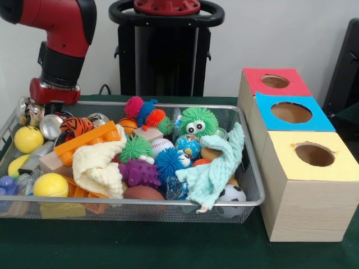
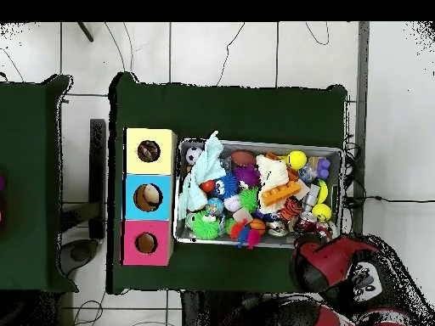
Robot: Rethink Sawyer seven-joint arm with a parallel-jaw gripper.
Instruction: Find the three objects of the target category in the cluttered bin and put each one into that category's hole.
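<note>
A wire-mesh bin (image 1: 250, 150) (image 2: 255, 143) is packed with toys. At its left end lie two yellow balls (image 1: 28, 139) (image 1: 50, 185), silver tins (image 1: 50, 126) and an orange brick (image 1: 92, 139). A cream cloth (image 1: 101, 165) and a mint cloth (image 1: 210, 174) are draped beside spiky balls: green with googly eyes (image 1: 197, 122), blue (image 1: 168, 162), purple (image 1: 139, 172). My gripper (image 1: 53, 105) (image 2: 307, 231) is down at the bin's far left corner in the front view, beside the tins. It is mostly hidden under the red wrist.
Right of the bin in the front view stand three wooden boxes, each with a round hole in its top: red (image 1: 275, 82), blue (image 1: 290, 112) and yellow (image 1: 314, 154). A small soccer ball (image 1: 231, 194) lies in the bin corner nearest the yellow box. Green cloth covers the table.
</note>
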